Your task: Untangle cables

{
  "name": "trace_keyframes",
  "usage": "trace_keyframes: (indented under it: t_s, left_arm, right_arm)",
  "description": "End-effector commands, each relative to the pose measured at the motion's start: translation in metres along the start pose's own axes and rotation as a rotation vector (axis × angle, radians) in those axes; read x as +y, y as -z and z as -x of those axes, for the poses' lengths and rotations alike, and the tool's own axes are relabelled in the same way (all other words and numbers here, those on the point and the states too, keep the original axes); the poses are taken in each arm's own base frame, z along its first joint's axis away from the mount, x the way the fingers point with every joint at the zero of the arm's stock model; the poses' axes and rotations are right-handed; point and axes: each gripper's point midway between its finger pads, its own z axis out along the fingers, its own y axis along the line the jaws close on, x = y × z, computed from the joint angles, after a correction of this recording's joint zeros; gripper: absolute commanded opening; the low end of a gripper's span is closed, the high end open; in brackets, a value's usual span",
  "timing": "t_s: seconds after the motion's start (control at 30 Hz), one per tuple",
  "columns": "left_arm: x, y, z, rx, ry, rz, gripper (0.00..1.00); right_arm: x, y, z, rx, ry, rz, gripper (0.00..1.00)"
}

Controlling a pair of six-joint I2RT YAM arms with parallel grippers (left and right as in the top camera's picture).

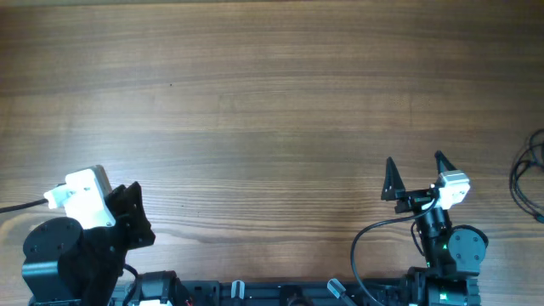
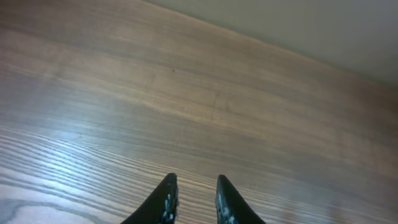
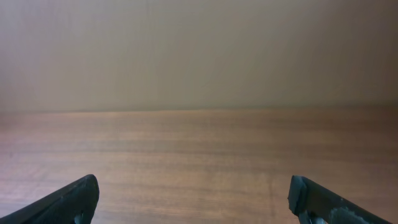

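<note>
The cables (image 1: 529, 174) are thin black cords lying in loose, overlapping loops at the far right edge of the counter (image 1: 272, 85). The overhead view cuts them off, so their ends cannot be seen.

The table (image 1: 255, 102) is smooth, glossy wood, the right pincer (image 1: 415, 161) matt black.
</note>
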Motion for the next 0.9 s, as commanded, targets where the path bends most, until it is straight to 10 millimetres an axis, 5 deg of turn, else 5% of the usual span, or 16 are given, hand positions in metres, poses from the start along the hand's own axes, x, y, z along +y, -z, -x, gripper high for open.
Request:
trace_keyframes:
  t_s: [0.0, 0.1, 0.2, 0.3, 0.37, 0.6, 0.7, 0.73, 0.87]
  left_arm:
    - [-0.002, 0.004, -0.001, -0.002, -0.039, -0.011, 0.21]
    - [0.000, 0.004, -0.008, 0.027, -0.036, -0.005, 0.11]
    - [0.000, 0.019, -0.004, -0.051, -0.041, -0.010, 0.11]
    - [0.007, 0.068, -0.022, -0.221, 0.010, -0.026, 0.18]
    - [0.011, 0.083, -0.044, -0.239, 0.115, -0.043, 0.18]
    - [0.021, 0.096, -0.102, -0.157, 0.251, -0.050, 0.20]
    - [0.017, 0.097, -0.102, -0.151, 0.270, -0.080, 0.29]
    - [0.012, 0.099, -0.097, -0.168, 0.265, -0.108, 1.00]
    - [0.005, 0.076, -0.068, -0.249, 0.254, -0.142, 1.00]
  right_arm:
    - [-0.003, -0.001, -0.003, 0.012, -0.074, -0.014, 1.00]
    - [-0.003, -0.001, -0.004, 0.016, -0.075, -0.014, 1.00]
    - [-0.003, -0.001, -0.004, 0.016, -0.075, -0.014, 1.00]
    - [-0.003, -0.001, -0.004, 0.016, -0.075, -0.014, 1.00]
    - [-0.003, -0.001, -0.004, 0.016, -0.075, -0.014, 1.00]
    - [-0.003, -0.001, -0.004, 0.016, -0.076, -0.014, 1.00]
    - [-0.003, -0.001, -0.004, 0.016, -0.075, -0.014, 1.00]
    - [-0.003, -0.001, -0.004, 0.016, -0.076, -0.014, 1.00]
    - [-0.003, -0.001, -0.004, 0.016, -0.076, -0.014, 1.00]
